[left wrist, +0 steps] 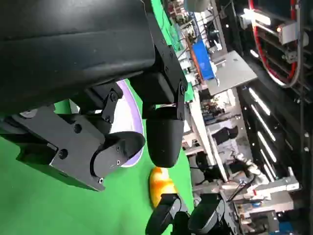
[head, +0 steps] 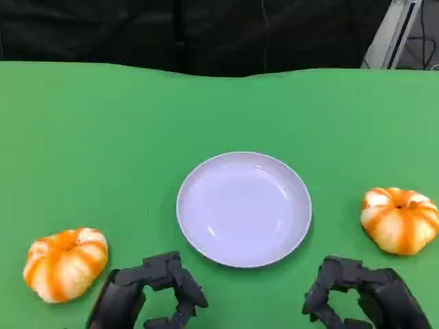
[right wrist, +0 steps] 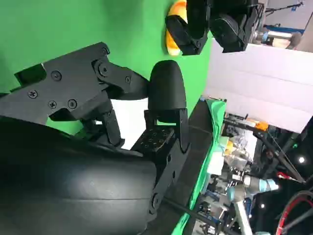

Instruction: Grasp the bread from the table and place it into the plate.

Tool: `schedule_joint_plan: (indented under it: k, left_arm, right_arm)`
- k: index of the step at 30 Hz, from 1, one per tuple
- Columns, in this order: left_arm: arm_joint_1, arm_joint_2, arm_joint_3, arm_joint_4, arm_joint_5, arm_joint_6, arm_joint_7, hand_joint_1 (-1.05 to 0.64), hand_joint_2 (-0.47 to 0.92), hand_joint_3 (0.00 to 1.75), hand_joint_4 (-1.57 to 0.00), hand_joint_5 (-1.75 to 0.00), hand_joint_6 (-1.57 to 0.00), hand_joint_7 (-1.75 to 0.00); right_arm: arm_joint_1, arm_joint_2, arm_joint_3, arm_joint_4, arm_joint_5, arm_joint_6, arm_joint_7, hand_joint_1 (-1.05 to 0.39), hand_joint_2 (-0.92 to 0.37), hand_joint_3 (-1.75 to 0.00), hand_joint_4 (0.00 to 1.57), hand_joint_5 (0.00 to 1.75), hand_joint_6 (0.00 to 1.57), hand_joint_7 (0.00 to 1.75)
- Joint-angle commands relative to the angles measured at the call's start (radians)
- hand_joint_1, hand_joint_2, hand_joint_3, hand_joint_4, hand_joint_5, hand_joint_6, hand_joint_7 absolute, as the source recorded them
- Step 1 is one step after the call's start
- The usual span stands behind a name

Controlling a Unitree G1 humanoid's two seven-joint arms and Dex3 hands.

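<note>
Two round orange-and-white striped breads lie on the green table: one at the near left (head: 65, 264), one at the right (head: 400, 219). An empty white plate (head: 243, 209) sits between them. My left hand (head: 154, 295) hovers at the near edge just right of the left bread, fingers loosely curled and nearly closed, holding nothing. My right hand (head: 357, 296) is below and left of the right bread, also empty. The left wrist view has my left hand (left wrist: 98, 112), the plate (left wrist: 138, 120), the right bread (left wrist: 160, 185) and the right hand (left wrist: 190, 218). The right wrist view has my right hand (right wrist: 107, 112), the plate (right wrist: 131, 120) and the left bread (right wrist: 171, 45).
The green cloth (head: 103, 137) runs to a dark backdrop at the far edge. A metal frame (head: 391, 31) stands at the back right. The wrist views look past the table to lab benches and equipment.
</note>
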Motion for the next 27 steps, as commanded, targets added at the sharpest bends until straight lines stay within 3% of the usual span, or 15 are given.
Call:
schedule_joint_plan:
  k: [1,14,17,19,20,21,24,27]
  left_arm:
    - [0.002,0.011,0.003,0.004,-0.011,0.005,0.005,-0.04,0.63,0.95,-0.87,-1.49,-0.89,-1.2]
    - [0.002,0.006,0.012,0.001,-0.008,0.009,0.019,-0.03,0.63,0.95,-0.87,-1.47,-0.88,-1.2]
    - [0.01,0.001,0.013,-0.016,-0.038,0.033,0.014,-0.03,0.73,0.77,-0.87,-1.24,-0.91,-0.95]
    - [0.015,-0.003,0.008,-0.026,-0.076,0.053,-0.003,-0.04,0.77,0.65,-0.9,-0.91,-1.01,-0.48]
    - [0.018,-0.002,0.007,-0.032,-0.085,0.062,-0.007,-0.04,0.78,0.62,-0.92,-0.82,-1.07,-0.32]
    - [0.021,-0.001,0.007,-0.037,-0.089,0.069,-0.008,-0.06,0.81,0.51,-0.93,-0.59,-1.05,-0.15]
    - [0.027,0.002,0.01,-0.05,-0.091,0.085,-0.005,-0.12,0.88,0.31,-0.97,-0.16,-0.94,-0.02]
    - [0.029,0.006,0.006,-0.061,-0.124,0.107,-0.028,-0.18,0.89,0.22,-0.87,-0.03,-0.8,0.0]
  right_arm:
    - [-0.004,-0.008,-0.007,0.001,0.01,-0.007,-0.004,-0.23,-0.71,-0.72,0.79,1.58,0.81,1.3]
    - [-0.007,-0.007,-0.007,0.005,0.008,-0.006,-0.006,-0.22,-0.71,-0.71,0.8,1.57,0.81,1.29]
    - [-0.008,-0.007,-0.007,0.005,0.006,-0.007,-0.007,-0.22,-0.72,-0.71,0.8,1.57,0.81,1.29]
    - [-0.009,-0.006,-0.007,0.007,0.008,-0.01,-0.007,-0.21,-0.72,-0.72,0.8,1.57,0.81,1.29]
    - [-0.011,-0.006,-0.008,0.011,0.006,-0.016,-0.008,-0.21,-0.71,-0.72,0.8,1.57,0.81,1.29]
    - [-0.011,-0.005,-0.008,0.011,0.004,-0.017,-0.009,-0.21,-0.71,-0.72,0.8,1.57,0.81,1.29]
    - [-0.008,-0.005,-0.007,0.006,0.004,-0.01,-0.01,-0.21,-0.71,-0.73,0.8,1.57,0.81,1.28]
    - [-0.009,-0.008,-0.008,0.004,0.002,-0.008,-0.011,-0.23,-0.71,-0.73,0.8,1.57,0.81,1.28]
